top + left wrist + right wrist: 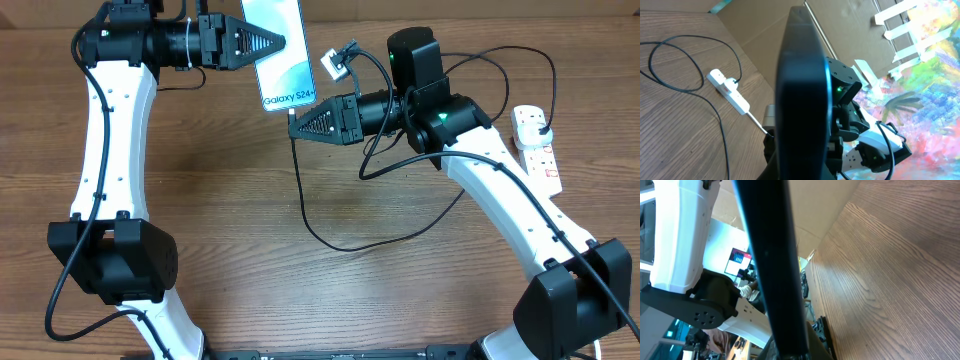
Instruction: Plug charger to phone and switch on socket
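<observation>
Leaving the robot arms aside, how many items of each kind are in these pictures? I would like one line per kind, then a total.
Phone: 1
Black charger cable: 1
White power strip: 1
Total: 3

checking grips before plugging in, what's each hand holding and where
left hand: phone, by its long edge; right hand: charger, at its connector end

Table: brown wood-grain top. Socket: white strip with red switches, lying flat near the right edge, long axis roughly front to back. Charger: thin black lead running from the socket's far end. A slack loop of it rests on the table, right of centre.
</observation>
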